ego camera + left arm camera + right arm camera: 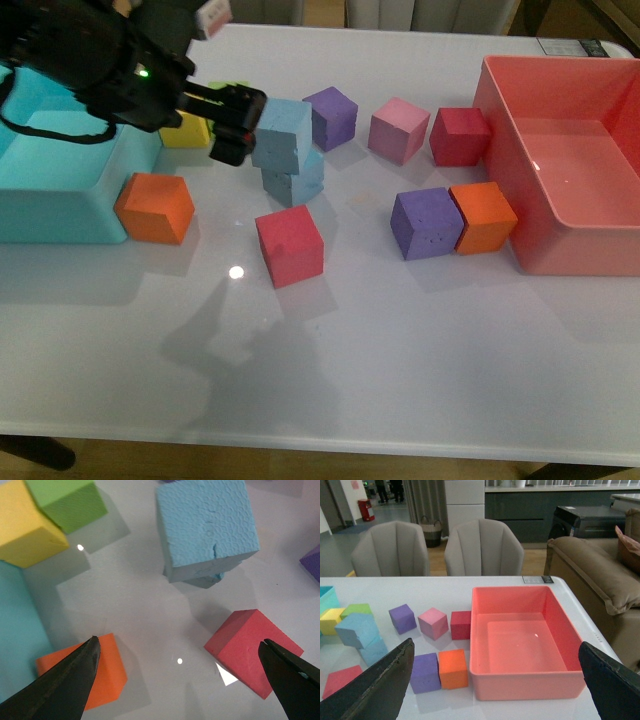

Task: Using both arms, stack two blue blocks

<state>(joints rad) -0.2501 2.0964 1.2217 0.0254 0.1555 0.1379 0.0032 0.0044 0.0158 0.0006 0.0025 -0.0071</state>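
Two light blue blocks stand stacked left of the table's middle. The upper block [282, 135] sits skewed on the lower block [298, 182]. My left gripper [240, 125] hangs open just left of the upper block, with nothing between its fingers. In the left wrist view the upper block [205, 525] hides most of the lower block [206, 581], and the left gripper [178, 652] is apart from both. My right gripper [496, 647] is open and empty, high above the table's right side. From there the stacked blue blocks [357, 629] show far off. The right arm is out of the front view.
A red cube [290, 245] and an orange cube [155, 207] lie close to the stack. A turquoise bin [55, 210] stands at the left, a pink bin [560, 245] at the right. Purple [427, 223], orange [483, 217], pink [398, 130] and crimson [460, 135] cubes lie between.
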